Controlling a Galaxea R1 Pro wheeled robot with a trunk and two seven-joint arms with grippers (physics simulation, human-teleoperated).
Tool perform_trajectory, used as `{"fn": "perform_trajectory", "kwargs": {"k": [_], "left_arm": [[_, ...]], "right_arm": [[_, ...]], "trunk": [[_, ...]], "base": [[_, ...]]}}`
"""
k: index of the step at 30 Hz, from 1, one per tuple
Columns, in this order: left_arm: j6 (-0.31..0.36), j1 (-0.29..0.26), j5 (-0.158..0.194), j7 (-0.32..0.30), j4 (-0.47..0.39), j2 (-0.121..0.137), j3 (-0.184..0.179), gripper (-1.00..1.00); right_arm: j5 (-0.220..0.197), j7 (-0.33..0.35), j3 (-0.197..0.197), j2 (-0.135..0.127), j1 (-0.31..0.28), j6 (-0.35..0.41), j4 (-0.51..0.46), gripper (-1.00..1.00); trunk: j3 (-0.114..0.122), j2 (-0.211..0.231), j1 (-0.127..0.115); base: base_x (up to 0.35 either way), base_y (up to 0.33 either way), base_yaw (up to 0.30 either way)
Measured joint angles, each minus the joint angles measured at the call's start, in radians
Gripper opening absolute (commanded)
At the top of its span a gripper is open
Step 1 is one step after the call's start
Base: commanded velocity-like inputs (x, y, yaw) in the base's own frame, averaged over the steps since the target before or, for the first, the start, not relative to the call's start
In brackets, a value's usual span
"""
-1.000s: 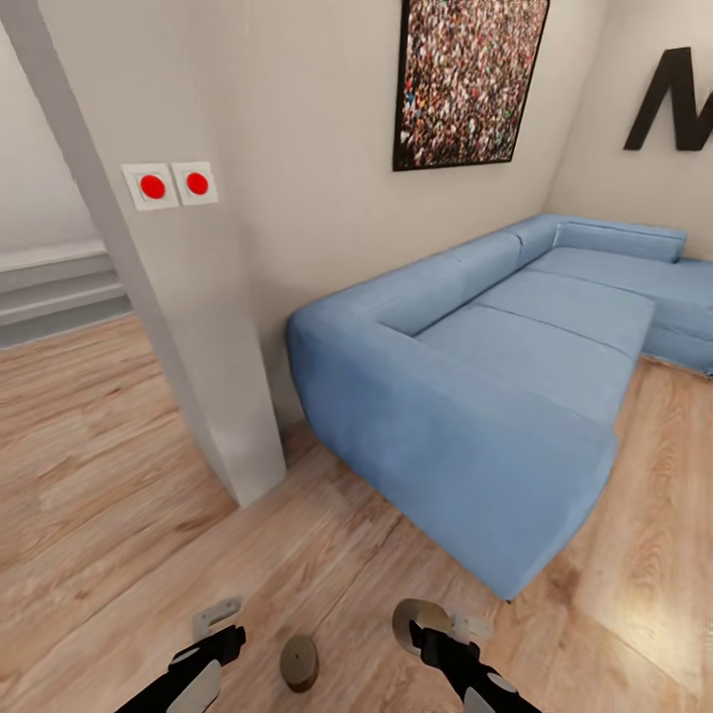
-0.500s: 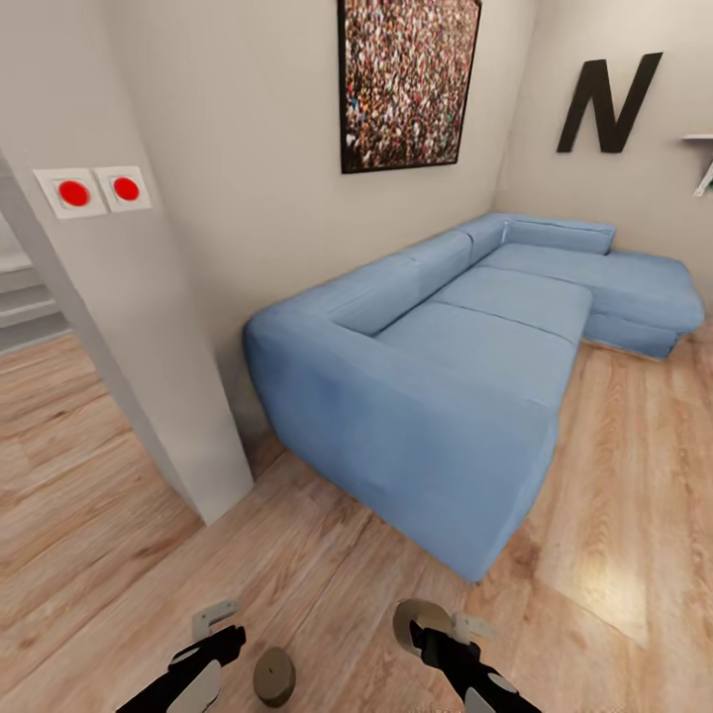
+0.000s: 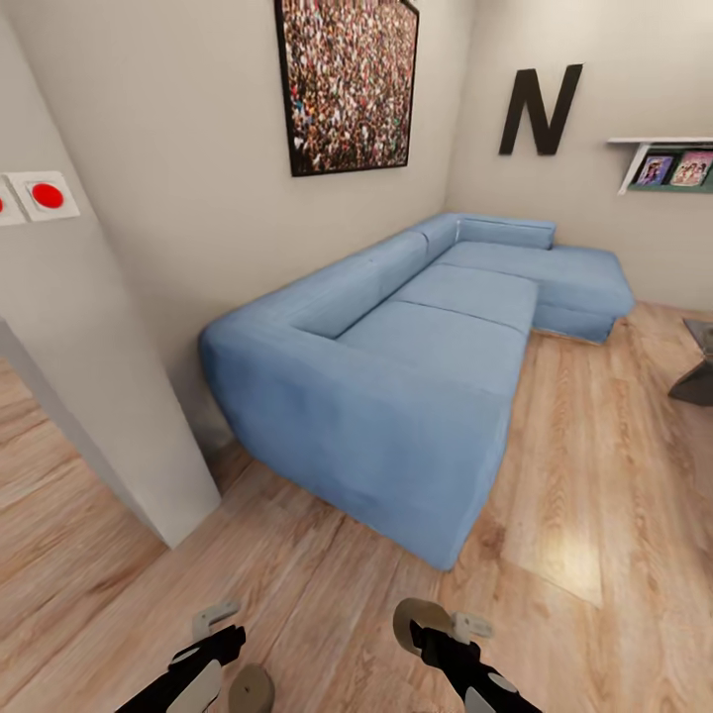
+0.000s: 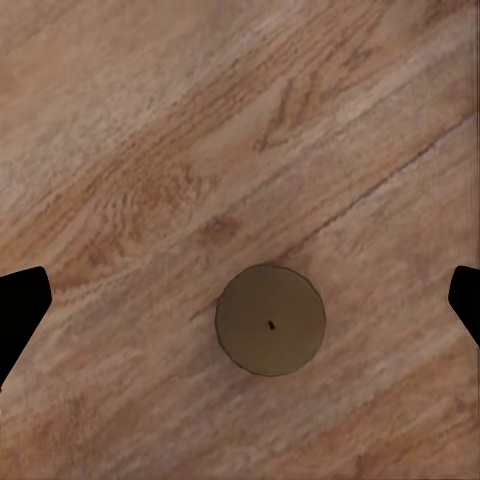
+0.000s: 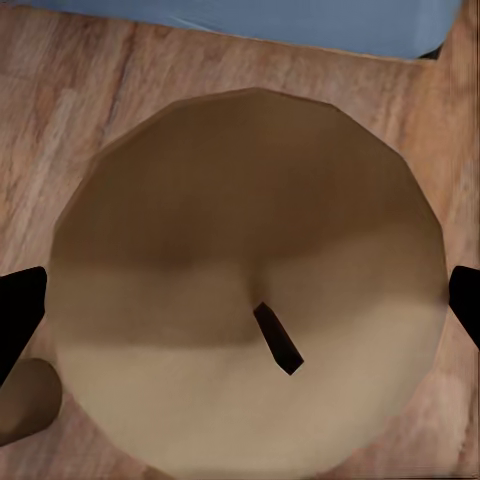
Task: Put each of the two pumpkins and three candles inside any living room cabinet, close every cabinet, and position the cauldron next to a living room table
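Big blue sofa (image 3: pixel 416 366) against the wall, long part reaching toward the far corner. Above it a picture of a crowd (image 3: pixel 347 84), and a black letter N (image 3: pixel 540 109) on the next wall. Wood floor (image 3: pixel 614 475) all around.

Right gripper (image 3: pixel 436 626) low down, near the front corner of the sofa, closed on a tan candle (image 3: pixel 414 622) — in the right wrist view the candle's flat top (image 5: pixel 250 300) with its small dark wick sits between the two dark fingertips (image 5: pixel 18 320).

Left gripper (image 3: pixel 213 626) spread wide, holding nothing. Second candle (image 3: pixel 250 688) standing on the floor just beside it — right under it in the left wrist view (image 4: pixel 270 320), between the fingertips (image 4: pixel 20 310) but not touching.
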Motion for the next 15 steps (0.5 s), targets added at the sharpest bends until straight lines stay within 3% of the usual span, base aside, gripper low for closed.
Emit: {"fn": "perform_trajectory", "kwargs": {"k": [8,15], "left_arm": [[0.0,0.001,0.0,0.0,0.0,0.0,0.0,1.0],[0.0,0.0,0.001,0.0,0.0,0.0,0.001,1.0]], "right_arm": [[0.0,0.0,0.0,0.0,0.0,0.0,0.0,-1.0],[0.0,0.0,0.0,0.0,0.0,0.0,0.001,-1.0]], "trunk": [[0.003,0.0,0.0],[0.003,0.0,0.0]], "base": [[0.0,0.072,-0.253],[-0.02,0.119,-0.161]]}}
